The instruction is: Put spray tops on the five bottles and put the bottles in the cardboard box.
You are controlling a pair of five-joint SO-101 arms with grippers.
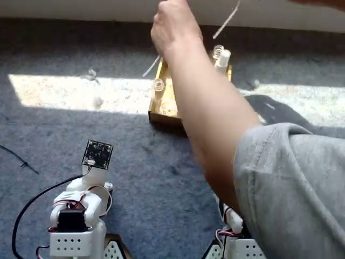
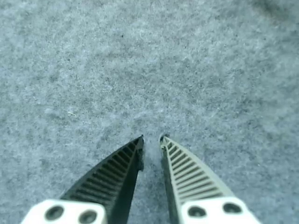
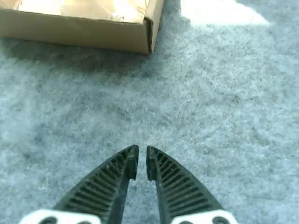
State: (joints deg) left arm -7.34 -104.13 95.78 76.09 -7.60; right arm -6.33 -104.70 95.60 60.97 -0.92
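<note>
The cardboard box [image 1: 160, 110] lies open at the far middle of the grey carpet. A clear bottle [image 1: 158, 84] stands in its left side. At its far right corner is a bottle with a white spray top [image 1: 222, 56]. A person's hand [image 1: 172, 27] is held over the box, and the forearm crosses it; thin white tubes [image 1: 226, 19] stick out beside the hand. My left gripper [image 2: 152, 138] hangs over bare carpet, partly open and holding nothing. My right gripper [image 3: 142, 150] is shut and holding nothing, a short way in front of the box's near corner [image 3: 150, 28].
The left arm [image 1: 89, 189] stands at the near left. The person's grey sleeve [image 1: 291, 189] covers most of the right arm's base [image 1: 233, 237]. Small clear pieces [image 1: 91, 74] lie on the sunlit carpet left of the box. A black cable [image 1: 19, 159] runs along the left edge.
</note>
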